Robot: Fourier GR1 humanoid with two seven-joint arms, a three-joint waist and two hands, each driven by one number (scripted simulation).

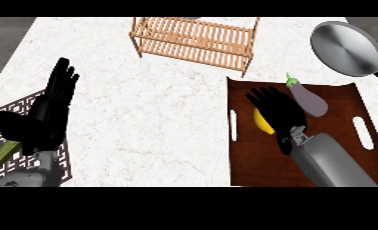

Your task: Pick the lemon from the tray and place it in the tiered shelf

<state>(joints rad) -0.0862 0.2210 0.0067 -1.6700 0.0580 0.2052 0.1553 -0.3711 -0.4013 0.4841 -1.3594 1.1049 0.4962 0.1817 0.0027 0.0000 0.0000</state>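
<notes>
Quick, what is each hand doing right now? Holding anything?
Left hand: open, fingers up, resting at the left edge, holding nothing.
Right hand: over the lemon on the tray; it has not closed yet.

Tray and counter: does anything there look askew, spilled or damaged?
Nothing stands out. The lemon and eggplant lie on the tray, nothing is spilled, the shelf stands upright. The right hand partly hides the lemon.
</notes>
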